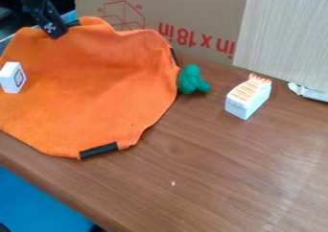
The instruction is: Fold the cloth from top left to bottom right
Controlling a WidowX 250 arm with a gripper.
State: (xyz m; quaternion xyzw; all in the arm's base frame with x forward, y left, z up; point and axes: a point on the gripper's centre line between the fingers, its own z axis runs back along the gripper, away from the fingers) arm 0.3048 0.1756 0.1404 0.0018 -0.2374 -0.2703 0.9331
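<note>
In the camera view, a brown wood-grain table (pixel 237 178) runs across most of the scene. The orange cloth (pixel 96 87), the thing to be folded, covers the table's left and upper-left part, spread out rather than doubled over, its top edge raised and wavy. Behind it stands a cardboard panel (pixel 211 10) with red print; to the right of that is a pale wood-grain panel (pixel 288 34). A bright blue surface (pixel 38 202) shows at lower left, beyond the table's edge. The black hand (pixel 53 29) is at upper left, against the cloth's upper edge; whether it is wide, narrow or gripping the cloth, I cannot tell. A white block with a tan-striped top (pixel 248 96) sits on the table, right of the cloth. Nearer, just beside the cloth's right edge, is a lumpy green toy (pixel 192 80). A small white block (pixel 12 77) rests on the cloth's left part. A black strip (pixel 99 150) marks the cloth's lower edge.
</note>
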